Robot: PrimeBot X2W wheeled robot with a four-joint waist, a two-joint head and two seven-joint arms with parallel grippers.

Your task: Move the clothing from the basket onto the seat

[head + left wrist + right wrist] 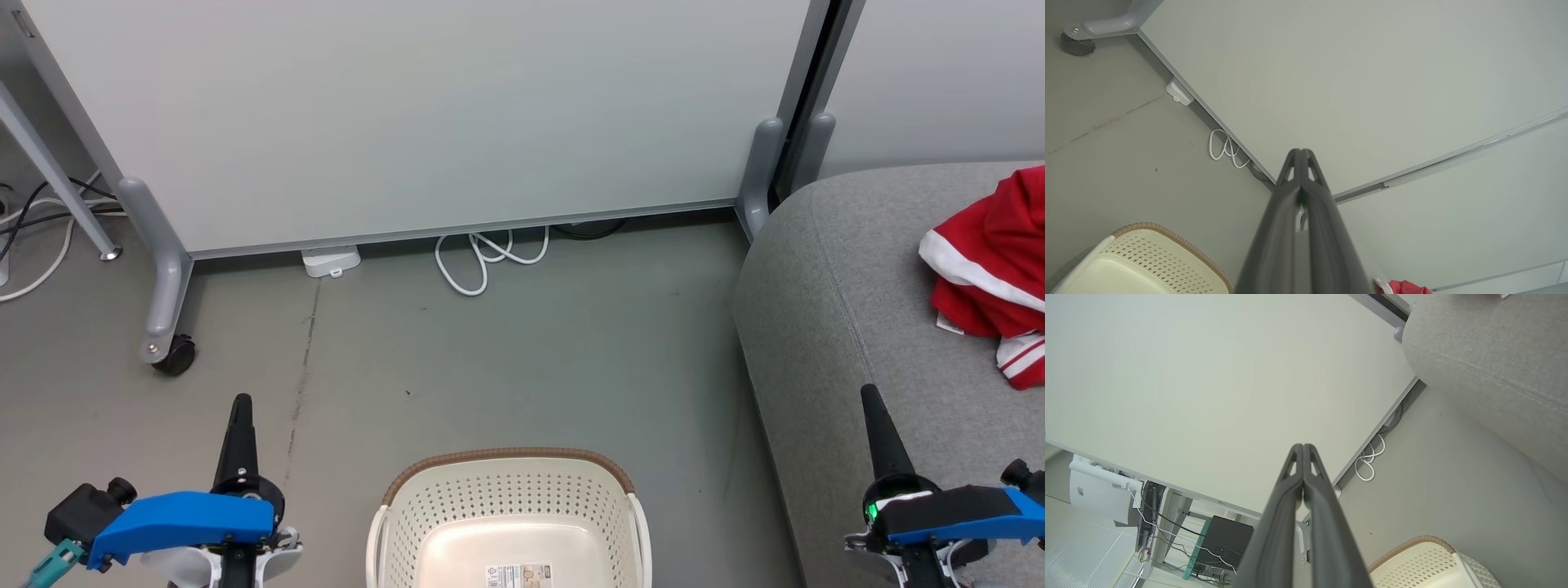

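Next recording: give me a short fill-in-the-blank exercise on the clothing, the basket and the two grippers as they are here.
1. The clothing lying on the grey seat is ____ with white trim.
2. The basket on the floor holds a label sticker and ____ clothing.
3. The left gripper and the right gripper are both ____, not open, and hold nothing.

Missing words: red; no; shut.

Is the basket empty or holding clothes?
Empty where visible: the basket shows a bare bottom and label; the clothing lies on the seat.
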